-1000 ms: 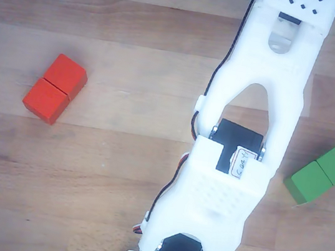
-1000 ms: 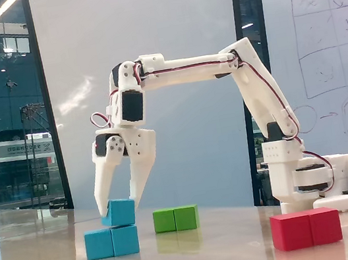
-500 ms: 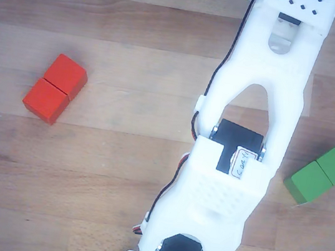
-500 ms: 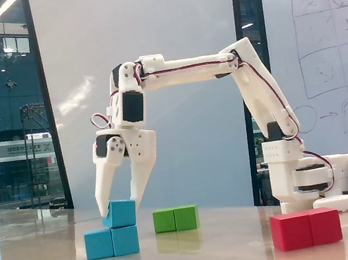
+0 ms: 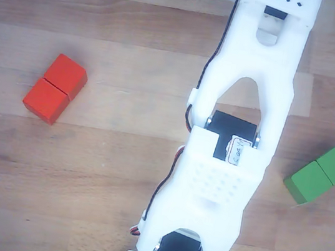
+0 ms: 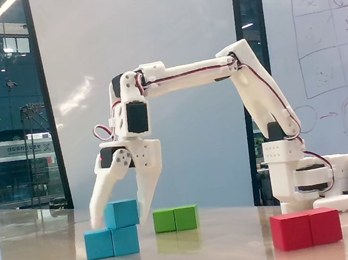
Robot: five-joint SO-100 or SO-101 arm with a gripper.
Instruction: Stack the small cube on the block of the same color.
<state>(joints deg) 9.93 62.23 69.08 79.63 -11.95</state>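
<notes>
Tool [image 6: 124, 221]: white, two-fingered, pointing down in the fixed view at lower left of frame. Fingers now spread wide, one on each side of the small cube [image 6: 121, 213] and clear of it; half a second ago they stood narrower, their tips at the cube's top corners. Left finger appears blurred.

Small cube: light blue, resting flat on the right half of the block of the same color [image 6: 112, 242], lower left of the fixed view. Earlier it sat slightly tilted; now its edges sit level with the block beneath.

Arm [image 6: 185, 75]: the forearm slopes down toward the wrist more than before, and the wrist hangs lower. In the other view the arm [image 5: 228, 141] has shifted a little toward the upper left of frame.

Shown only in the fixed view: the tool, both blue pieces, the base [image 6: 313, 180] at right.

Shown only in the other view: wood-grain surface of the worktop [image 5: 83, 182] from above; the diagonal lie of the red block [image 5: 55, 88] at left and the green block [image 5: 321, 173] at right.

Hidden or cut off: in the other view the arm fills the middle and runs off the bottom edge; the tool tips and blue pieces are not visible there.
</notes>
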